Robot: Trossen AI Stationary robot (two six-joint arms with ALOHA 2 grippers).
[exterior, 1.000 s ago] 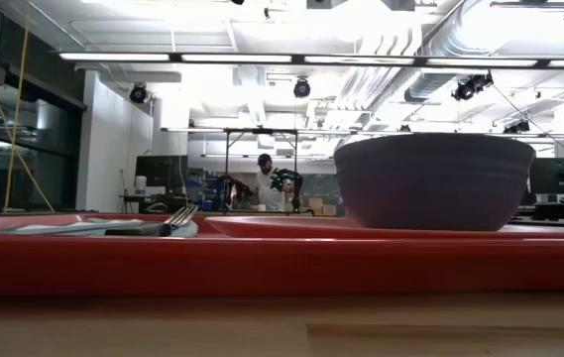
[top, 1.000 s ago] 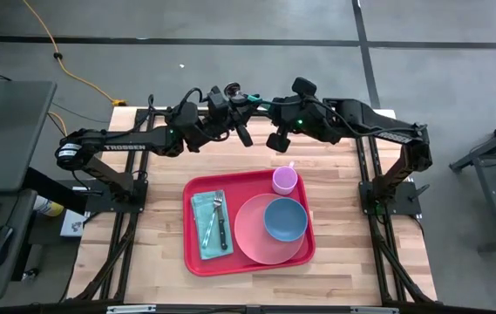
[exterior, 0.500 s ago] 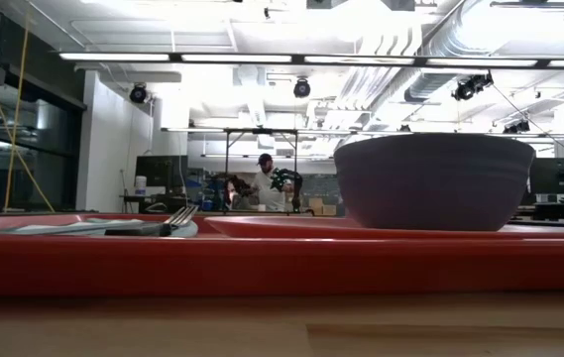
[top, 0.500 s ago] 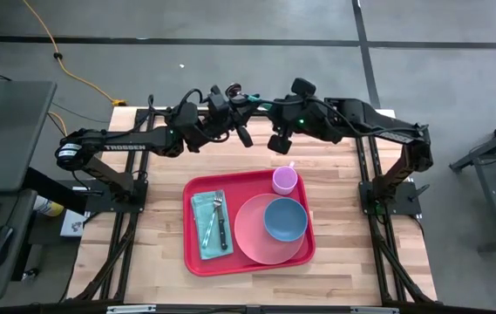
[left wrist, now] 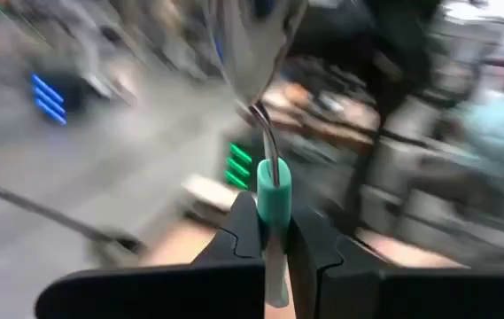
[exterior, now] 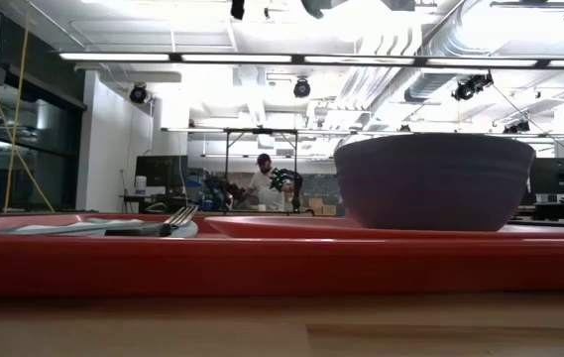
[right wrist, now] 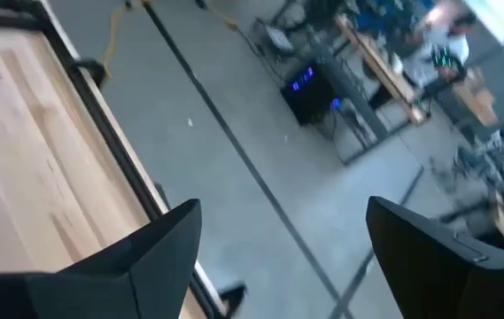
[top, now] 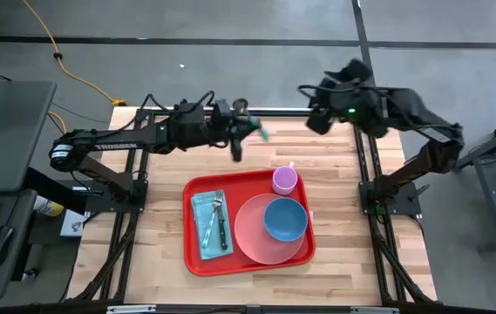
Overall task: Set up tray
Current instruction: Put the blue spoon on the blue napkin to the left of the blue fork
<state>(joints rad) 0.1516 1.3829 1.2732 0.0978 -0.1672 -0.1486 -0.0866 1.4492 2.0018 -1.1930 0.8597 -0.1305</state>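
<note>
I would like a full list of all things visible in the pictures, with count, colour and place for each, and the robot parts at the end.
tray: one, red, middle of the wooden table
napkin: one, teal, left part of the tray
fork: one, metal, lying on the napkin
second utensil: one, dark, beside the fork; kind unclear
plate: one, pink, right part of the tray
bowl: one, blue, on the plate
cup: one, pink, far right corner of the tray
spoon: one, metal with teal handle, in the left gripper
person: one, far back in the room
left gripper: shut on the spoon, beyond the tray's far edge
right gripper: open, empty, at the table's far edge
</note>
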